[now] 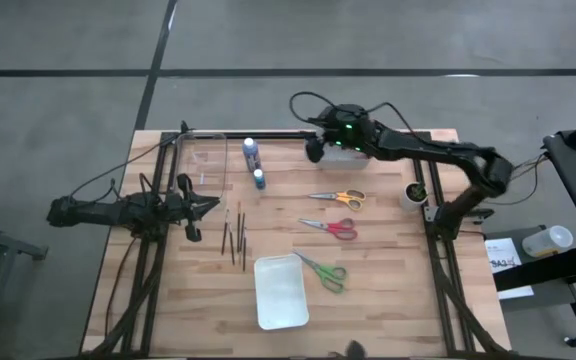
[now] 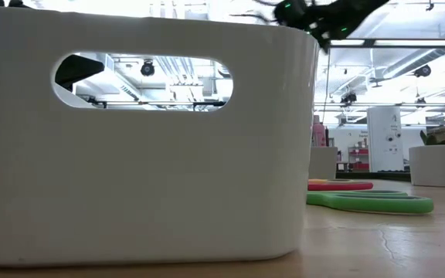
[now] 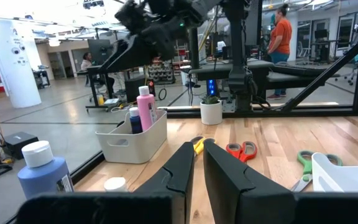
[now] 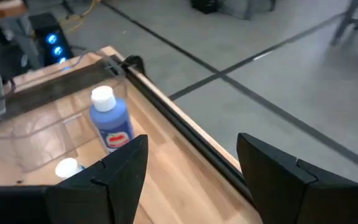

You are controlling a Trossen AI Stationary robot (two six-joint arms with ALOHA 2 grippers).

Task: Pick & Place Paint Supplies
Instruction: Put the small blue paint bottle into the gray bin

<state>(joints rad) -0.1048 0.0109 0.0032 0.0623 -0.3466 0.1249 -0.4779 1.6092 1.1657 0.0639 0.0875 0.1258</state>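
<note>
Your right tool (image 1: 315,150) hangs open above the bin (image 3: 132,142), pink bottle (image 3: 146,107) inside.
Next, reach the blue bottle (image 1: 250,152); left tool (image 1: 208,205) waits, nearly closed.

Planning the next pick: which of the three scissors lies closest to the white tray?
The green-handled scissors, lying right beside the white rectangular tray. The red-handled scissors and the orange-handled scissors lie farther up the table.

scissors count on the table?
3. Orange-handled scissors nearest the far edge, red-handled scissors just nearer than them, green-handled scissors beside the white tray. None look hidden.
</note>
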